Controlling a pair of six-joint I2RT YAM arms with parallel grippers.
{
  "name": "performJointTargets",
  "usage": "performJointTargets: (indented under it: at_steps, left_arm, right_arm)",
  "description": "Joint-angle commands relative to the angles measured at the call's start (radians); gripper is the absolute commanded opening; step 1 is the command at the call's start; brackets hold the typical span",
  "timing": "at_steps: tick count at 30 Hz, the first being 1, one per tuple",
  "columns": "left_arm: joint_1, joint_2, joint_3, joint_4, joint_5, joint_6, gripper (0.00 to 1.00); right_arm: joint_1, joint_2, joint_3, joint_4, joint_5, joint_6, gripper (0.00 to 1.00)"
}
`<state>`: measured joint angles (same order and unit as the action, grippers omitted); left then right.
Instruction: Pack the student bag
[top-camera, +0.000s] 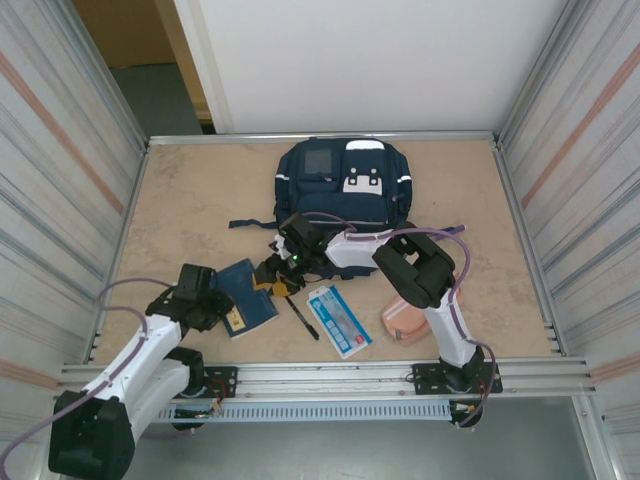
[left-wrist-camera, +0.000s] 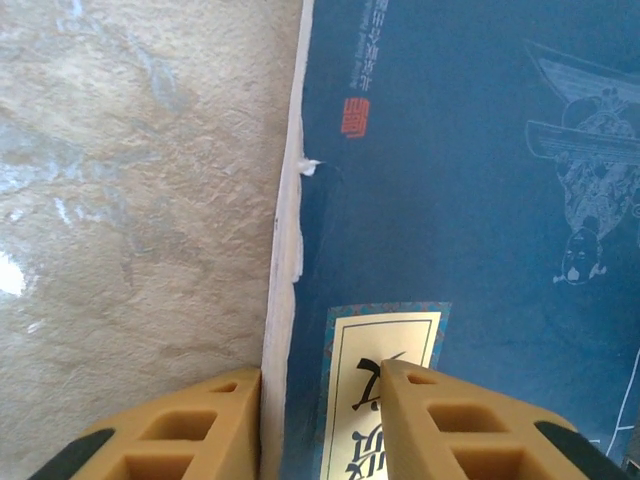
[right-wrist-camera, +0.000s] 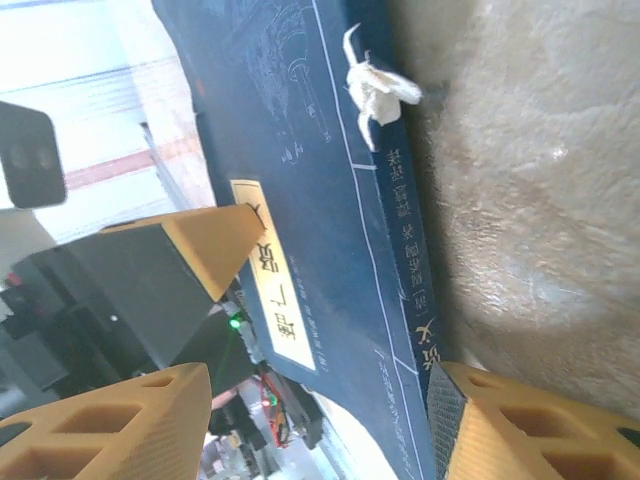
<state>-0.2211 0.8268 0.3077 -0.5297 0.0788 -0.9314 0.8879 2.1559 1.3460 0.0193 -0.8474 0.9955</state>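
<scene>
The student bag (top-camera: 343, 180) lies flat at the middle of the far edge of the bench (top-camera: 490, 230), front pockets up, its straps (top-camera: 252, 223) trailing toward the near edge. I judge it soft and floppy: lifted by one point it will sag and fold. I would take it by the firmer seam beside the zipper, and one gripper must keep the mouth open while the other feeds things in.

Both arms are at the blue book (top-camera: 250, 297), left of the middle toward the near edge, well apart from the bag. The left gripper (left-wrist-camera: 320, 375) has the book's long edge between rather narrow jaws, one finger over the bench and the other on the yellow label (left-wrist-camera: 355, 380). I cannot tell if it really pinches. The right gripper (right-wrist-camera: 322, 372) stands about half open around the book's end — one finger touches the spine (right-wrist-camera: 395, 250), the other is clear of the cover, so it holds nothing. The book looks thin, stiff and smooth — best pinched across its thickness.
</scene>
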Motion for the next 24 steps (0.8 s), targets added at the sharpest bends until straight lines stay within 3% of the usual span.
performJointTargets:
  at_steps: [1, 8, 17, 24]
  left_arm:
    - [-0.008, -0.011, -0.054, 0.14, 0.182, -0.018, 0.32]
    - [0.026, -0.073, -0.09, 0.147, 0.223, -0.024, 0.31]
    - [0.032, -0.037, -0.091, 0.2, 0.282, 0.023, 0.3]
    - [0.032, 0.076, -0.08, 0.257, 0.344, 0.032, 0.28]
  right_arm:
    - [0.041, 0.013, 0.012, 0.199, -0.123, 0.061, 0.57]
    - [0.062, 0.016, -0.005, 0.246, -0.158, 0.02, 0.52]
    - [0.088, 0.043, 0.094, -0.225, -0.007, -0.294, 0.48]
    - [0.107, 0.048, 0.103, -0.248, 0.022, -0.286, 0.47]
